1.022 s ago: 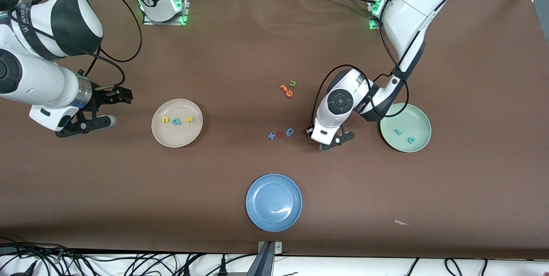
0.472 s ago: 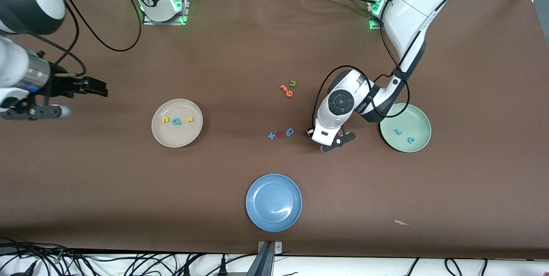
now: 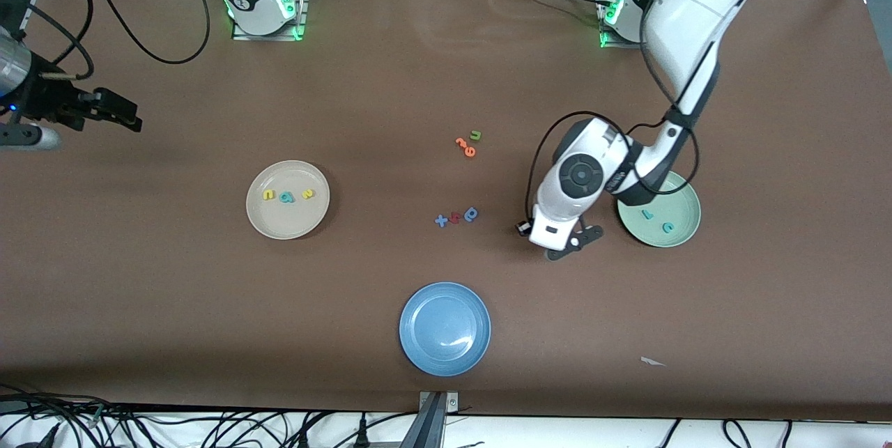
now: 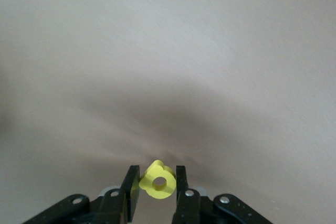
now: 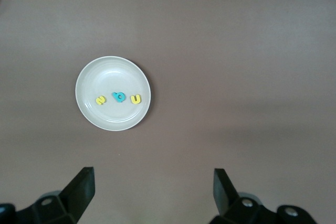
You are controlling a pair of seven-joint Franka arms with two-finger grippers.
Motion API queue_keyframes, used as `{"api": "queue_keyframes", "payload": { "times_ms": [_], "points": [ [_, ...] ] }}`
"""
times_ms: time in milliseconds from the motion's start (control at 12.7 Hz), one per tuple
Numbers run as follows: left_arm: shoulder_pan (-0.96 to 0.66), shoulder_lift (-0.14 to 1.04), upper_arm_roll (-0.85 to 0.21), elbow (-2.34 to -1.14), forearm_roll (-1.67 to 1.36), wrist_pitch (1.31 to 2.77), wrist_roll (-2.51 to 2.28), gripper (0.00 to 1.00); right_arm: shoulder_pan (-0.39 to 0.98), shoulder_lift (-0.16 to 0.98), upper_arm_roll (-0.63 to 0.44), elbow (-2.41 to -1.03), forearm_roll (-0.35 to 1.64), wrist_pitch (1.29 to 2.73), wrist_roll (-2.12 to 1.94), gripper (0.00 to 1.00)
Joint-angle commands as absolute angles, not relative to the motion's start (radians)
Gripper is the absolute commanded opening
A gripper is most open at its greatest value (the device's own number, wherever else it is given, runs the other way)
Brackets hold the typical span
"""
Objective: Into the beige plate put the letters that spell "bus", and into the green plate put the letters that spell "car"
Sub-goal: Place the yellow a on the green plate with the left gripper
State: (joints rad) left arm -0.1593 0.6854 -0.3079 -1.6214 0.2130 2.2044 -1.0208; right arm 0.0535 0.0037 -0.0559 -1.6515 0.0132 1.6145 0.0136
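The beige plate holds the yellow "u", teal "b" and yellow "s"; the right wrist view shows the same plate. On the green plate lie the teal "r" and teal "c". My left gripper hangs over bare table between the loose letters and the green plate. In the left wrist view this gripper is shut on the yellow "a". My right gripper is open and empty, over the right arm's end of the table.
A blue "x", a red piece and a darker blue "a" lie in a row mid-table. Orange letters and a green "u" lie farther from the front camera. A blue plate sits near the front edge.
The left gripper has moved from beside the row of loose letters toward the green plate, carrying the yellow "a". The right arm has pulled away from the beige plate toward its table end.
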Motion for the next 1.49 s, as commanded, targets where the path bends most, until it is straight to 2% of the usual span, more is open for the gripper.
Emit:
{"api": "queue_keyframes", "payload": {
  "times_ms": [0,236,550,708,786,943,1022,1415],
  "points": [
    [-0.046,0.597,-0.318,-1.652,0.199,2.041,-0.837,0.06,0.061,-0.019,-0.068,-1.692,0.015,1.617,0.015,1.00],
    [0.087,0.578,-0.322,-1.664,0.198,1.928,-0.602,0.06,0.043,-0.017,-0.029,-1.689,0.011,1.623,0.020,1.00],
    [0.222,0.540,-0.324,-1.758,0.198,1.925,-0.332,0.08,0.046,-0.012,-0.002,-1.678,-0.018,1.615,0.022,1.00],
    [0.245,0.535,-0.324,-1.776,0.199,1.925,-0.275,0.26,0.051,-0.012,-0.002,-1.680,-0.020,1.609,0.018,1.00],
    [0.247,0.535,-0.324,-1.776,0.198,1.925,-0.275,0.43,0.051,-0.012,-0.002,-1.681,-0.021,1.609,0.018,1.00],
    [0.247,0.535,-0.324,-1.775,0.198,1.925,-0.273,0.91,0.045,0.003,-0.008,-1.677,-0.021,1.611,0.018,1.00],
    [0.247,0.535,-0.324,-1.770,0.199,1.925,-0.273,1.00,0.043,0.005,-0.008,-1.678,-0.017,1.612,0.018,1.00],
    [0.271,0.503,-0.325,-1.702,0.111,1.924,-0.273,1.00,0.046,0.052,-0.006,-1.628,-0.006,1.646,0.028,1.00]
  ]
}}
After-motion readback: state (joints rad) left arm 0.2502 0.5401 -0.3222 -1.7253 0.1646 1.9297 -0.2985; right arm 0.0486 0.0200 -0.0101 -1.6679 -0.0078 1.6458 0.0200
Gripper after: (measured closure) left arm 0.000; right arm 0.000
